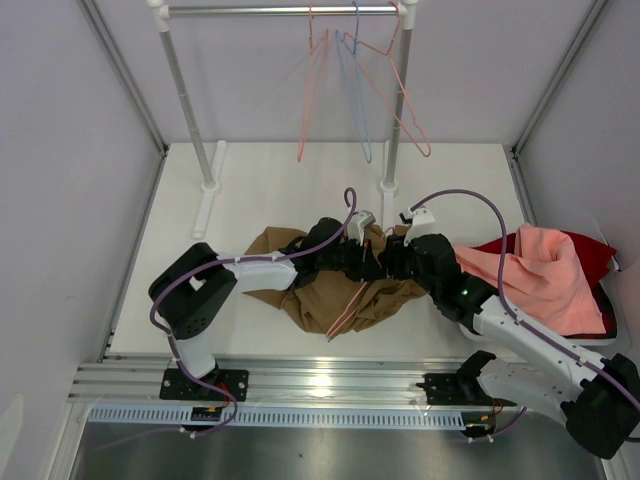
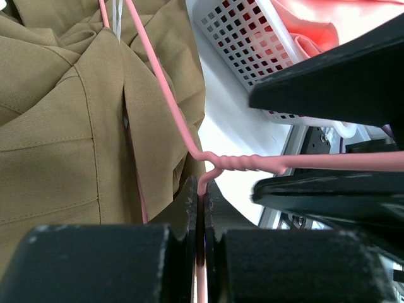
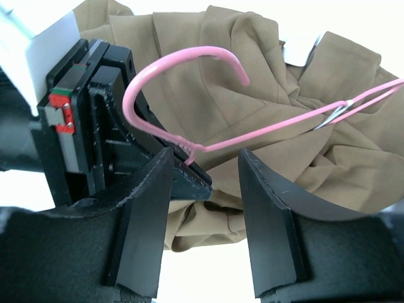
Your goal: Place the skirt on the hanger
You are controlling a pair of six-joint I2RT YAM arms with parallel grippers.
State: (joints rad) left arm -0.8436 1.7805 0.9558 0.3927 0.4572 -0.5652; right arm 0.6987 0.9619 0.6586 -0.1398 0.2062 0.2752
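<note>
The tan-brown skirt [image 1: 330,300] lies crumpled on the table between the arms, also filling the left wrist view [image 2: 63,126] and the right wrist view [image 3: 265,101]. A pink wire hanger [image 1: 347,310] lies across it. My left gripper [image 2: 203,196] is shut on the hanger's wire [image 2: 240,162] just below the twisted neck. My right gripper [image 3: 205,154] is open, its fingers [image 2: 328,82] on either side of the hook's stem without touching it. The hook [image 3: 164,63] curves up beside the left gripper [image 3: 189,170].
A white perforated basket [image 2: 246,38] at the right holds salmon-pink cloth [image 1: 540,270] over dark red cloth [image 1: 590,245]. At the back stands a rack [image 1: 280,10] with several pink hangers [image 1: 310,90] and a light blue one [image 1: 358,100].
</note>
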